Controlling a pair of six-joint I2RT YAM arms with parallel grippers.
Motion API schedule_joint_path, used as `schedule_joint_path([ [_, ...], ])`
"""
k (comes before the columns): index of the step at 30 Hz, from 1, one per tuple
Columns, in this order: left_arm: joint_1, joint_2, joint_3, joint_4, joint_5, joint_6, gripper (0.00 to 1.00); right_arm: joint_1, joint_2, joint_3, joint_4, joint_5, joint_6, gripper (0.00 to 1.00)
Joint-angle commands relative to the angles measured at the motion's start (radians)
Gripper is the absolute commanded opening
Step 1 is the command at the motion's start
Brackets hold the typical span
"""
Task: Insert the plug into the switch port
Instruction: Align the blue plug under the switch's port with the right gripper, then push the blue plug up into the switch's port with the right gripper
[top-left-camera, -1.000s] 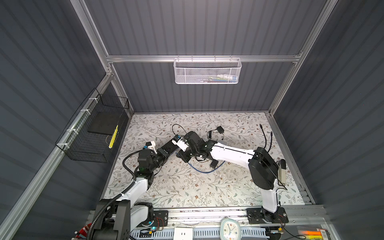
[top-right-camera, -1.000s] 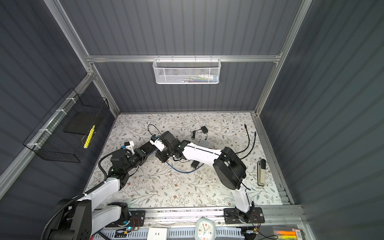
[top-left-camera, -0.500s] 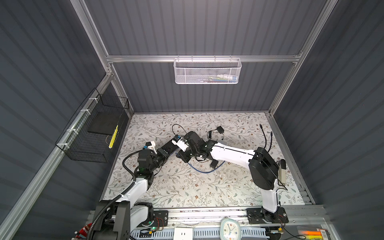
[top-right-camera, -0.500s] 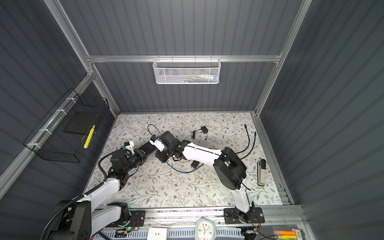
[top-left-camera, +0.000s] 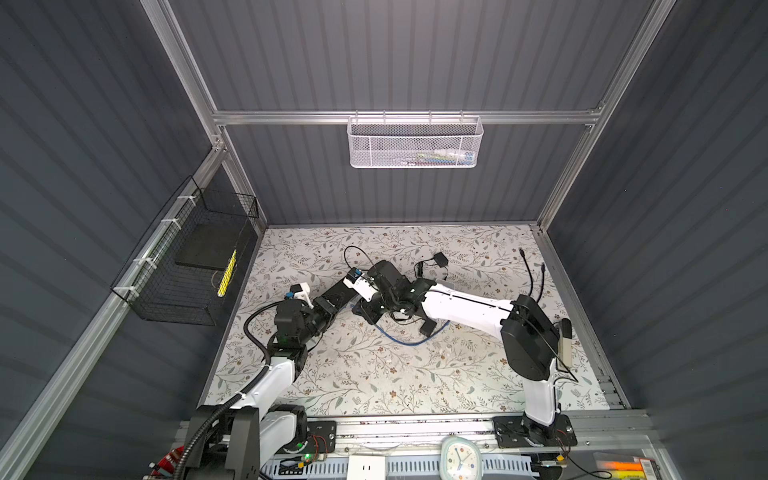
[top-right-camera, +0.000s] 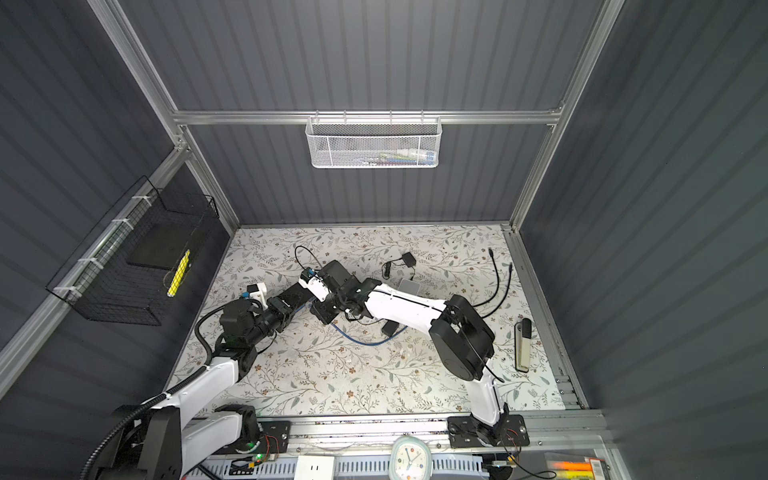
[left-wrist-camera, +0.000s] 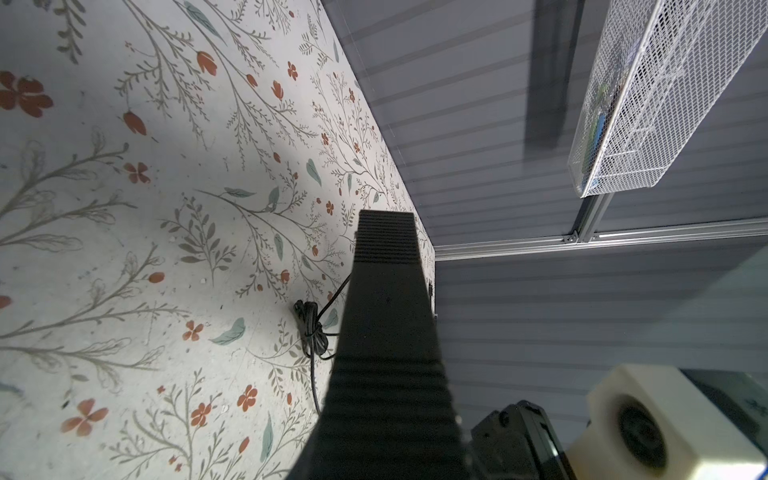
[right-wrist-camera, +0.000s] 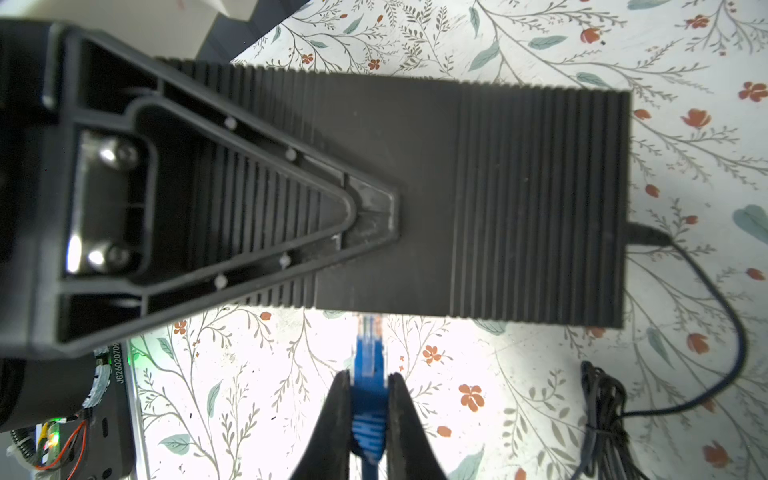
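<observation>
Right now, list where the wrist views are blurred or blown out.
Right wrist view: mat beside the plug is blown out white, plug tip soft. Left wrist view: switch blurs toward the lens, white camera housing is out of focus.

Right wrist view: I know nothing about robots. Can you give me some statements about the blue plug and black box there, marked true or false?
1. The right hand pinches the blue plug. True.
2. The blue plug sits fully inside the black switch. False: most of it shows outside the switch's edge.
3. The left hand clamps the black switch. True.
4. A red cable leaves the switch's end. False: it is a thin black cable.
</observation>
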Motion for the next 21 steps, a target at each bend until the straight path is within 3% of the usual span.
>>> schedule_joint_path([
  [1,-0.007,-0.015,0.001,0.044,0.012,0.011,0.00,0.007,-0.007,0.041,0.015,-0.017,0.016,0.00],
  [21,-0.007,-0.034,0.000,0.050,0.013,-0.009,0.00,0.011,0.015,0.044,0.010,-0.016,0.015,0.00],
])
